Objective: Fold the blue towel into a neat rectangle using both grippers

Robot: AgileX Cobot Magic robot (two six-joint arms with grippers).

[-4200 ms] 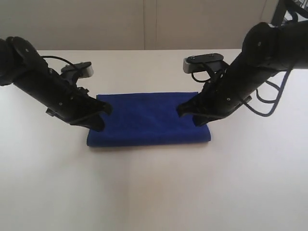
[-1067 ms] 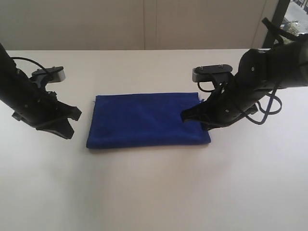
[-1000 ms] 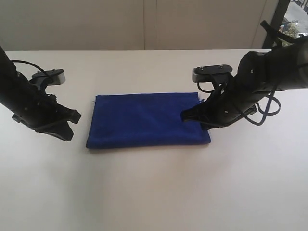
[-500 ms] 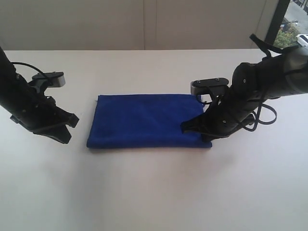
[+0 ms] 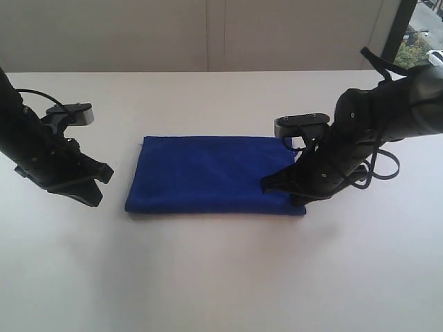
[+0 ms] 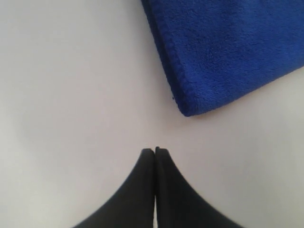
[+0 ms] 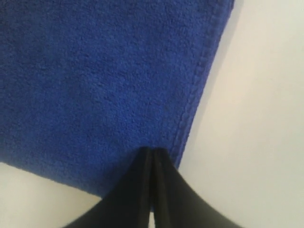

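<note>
The blue towel (image 5: 208,173) lies flat on the white table as a folded rectangle. My right gripper (image 5: 285,194) is shut, its tips down on the towel's right end near the front corner. In the right wrist view the shut gripper (image 7: 151,151) sits over the blue towel (image 7: 95,71), just inside its hemmed edge; no cloth shows between the fingers. My left gripper (image 5: 102,188) is shut and stands off the towel, to its left. In the left wrist view the shut gripper (image 6: 155,151) is over bare table, a short gap from a corner of the towel (image 6: 228,47).
The white table (image 5: 221,277) spreads wide in front of and beside the towel. A pale wall runs along its far edge. Black cables (image 5: 381,162) loop off the right arm.
The left gripper has drawn back off the towel to the left. The right gripper has slid toward the towel's front right corner, and that end of the towel shifted slightly forward.
</note>
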